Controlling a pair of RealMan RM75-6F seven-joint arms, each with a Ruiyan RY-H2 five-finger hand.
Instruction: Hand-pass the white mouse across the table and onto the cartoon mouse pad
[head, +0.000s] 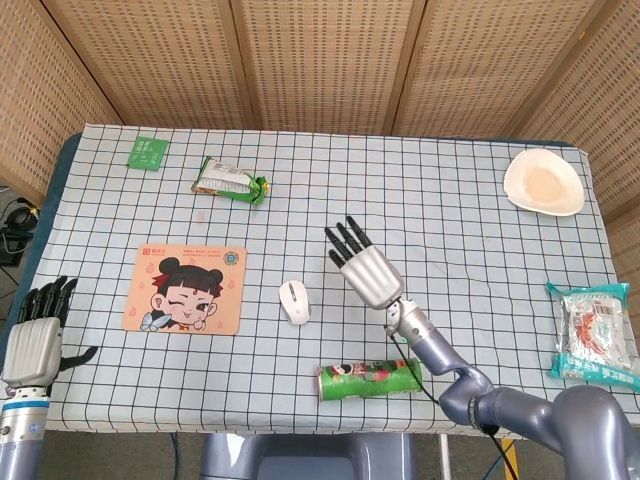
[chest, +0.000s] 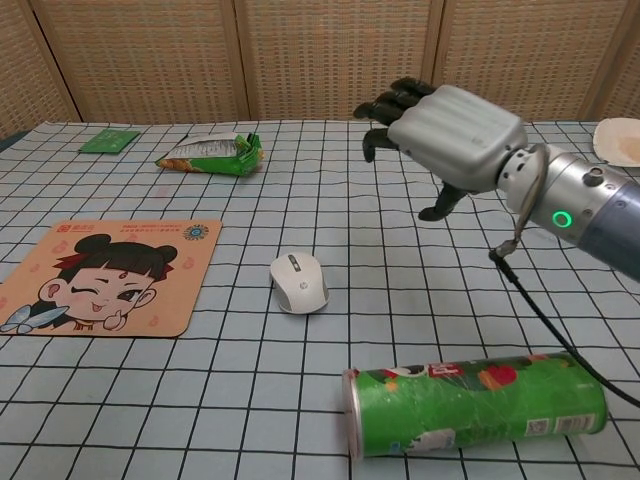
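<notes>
White mouse (head: 294, 301) (chest: 298, 282): resting flat on the checked worktop (head: 440, 250) (chest: 200, 400), lower centre of the head view, just right of the cartoon mouse pad (head: 186, 288) (chest: 100, 277) and clear of its edge. Not touched by either hand.

Right hand (head: 364, 267) (chest: 450, 135): raised above the worktop, right of the mouse and well apart from it. Fingers extended and spread, dark fingertips (head: 345, 235) (chest: 395, 98) directed toward the far side of the worktop. Nothing held. Green indicator lit on the wrist in the chest view.

Left hand (head: 35, 335): located at the lower left corner of the head view, at the near left worktop edge. Fingers extended and apart, thumb out to the side. Nothing held. Outside the chest view.

Cartoon mouse pad: flat on the worktop, left of centre, printed face up, unoccupied.

Other items:
- Green chip can (head: 368, 379) (chest: 478, 400): lying on its side near the front edge, below the mouse in the head view, lid end toward the left.
- Green snack bag (head: 231, 181) (chest: 210, 154): upper left area.
- Small green packet (head: 148, 152) (chest: 110, 140): far upper left corner area.
- White dish (head: 543, 183) (chest: 618, 140): upper right area.
- Clear-wrapped food pack (head: 595, 333): right edge of the head view.
</notes>
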